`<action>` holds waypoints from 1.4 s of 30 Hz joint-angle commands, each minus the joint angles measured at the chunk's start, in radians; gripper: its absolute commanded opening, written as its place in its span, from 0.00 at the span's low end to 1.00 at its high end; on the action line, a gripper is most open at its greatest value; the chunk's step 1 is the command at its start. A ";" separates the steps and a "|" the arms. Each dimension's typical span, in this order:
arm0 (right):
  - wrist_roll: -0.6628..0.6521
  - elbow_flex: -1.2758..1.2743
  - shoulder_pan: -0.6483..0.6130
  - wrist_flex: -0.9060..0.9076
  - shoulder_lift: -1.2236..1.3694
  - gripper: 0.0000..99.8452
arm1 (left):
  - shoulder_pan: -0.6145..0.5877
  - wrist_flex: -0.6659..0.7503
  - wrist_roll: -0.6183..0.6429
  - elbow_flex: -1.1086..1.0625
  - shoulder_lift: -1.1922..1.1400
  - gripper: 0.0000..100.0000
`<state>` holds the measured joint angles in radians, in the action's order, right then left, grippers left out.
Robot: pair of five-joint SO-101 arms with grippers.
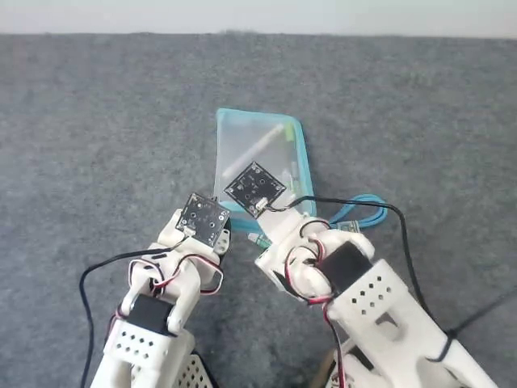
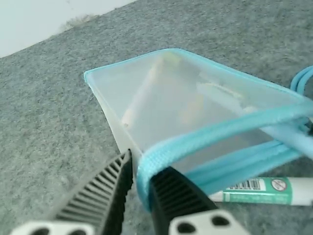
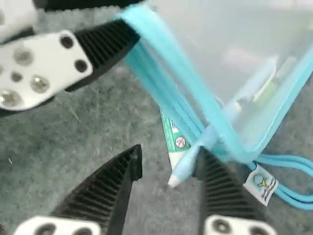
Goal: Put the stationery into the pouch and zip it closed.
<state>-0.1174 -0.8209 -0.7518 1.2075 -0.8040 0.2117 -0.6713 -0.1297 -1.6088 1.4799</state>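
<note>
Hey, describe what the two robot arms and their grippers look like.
The left arm and right arm are white plastic with perforated shells, black motor blocks and looping red, white and black wires. Each wrist carries a square black circuit board. The left gripper and right gripper have black ribbed fingers on white mounts with screws.

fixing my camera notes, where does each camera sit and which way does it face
High view: above the table, looking down at the pouch; left arm and right arm show.
Left wrist view: on the left arm, facing the pouch; left gripper clamps its zip edge.
Right wrist view: on the right arm, facing the pouch's edge; right gripper open near the pen.
Shared: both wrist views show pouch and pen.
</note>
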 commanded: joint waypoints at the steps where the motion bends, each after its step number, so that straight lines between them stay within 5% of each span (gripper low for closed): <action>1: 0.009 0.006 0.033 0.007 0.010 0.21 | 0.002 0.031 -0.006 0.002 -0.005 0.01; 15: 0.011 -0.069 0.125 -0.180 0.246 0.18 | 0.002 0.028 -0.006 0.001 -0.005 0.01; 20: 0.002 -0.069 0.127 -0.208 0.254 0.01 | 0.002 0.028 -0.006 -0.001 -0.005 0.01; 24: -0.081 -0.061 0.154 -0.166 0.252 0.00 | 0.002 0.028 -0.006 -0.001 -0.005 0.01; 31: -0.250 -0.032 0.354 0.010 0.081 0.01 | -0.003 0.032 -0.003 0.002 -0.005 0.01; 37: -0.431 -0.037 0.529 0.171 -0.079 0.01 | -0.209 0.054 0.101 0.059 -0.005 0.01; 42: -0.479 -0.038 0.714 0.166 -0.101 0.01 | -0.242 0.052 0.117 0.064 -0.005 0.01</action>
<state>-0.5623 -0.8961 -0.1274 1.3671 -0.8684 -0.0077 -0.6498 -0.0361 -1.6149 1.4799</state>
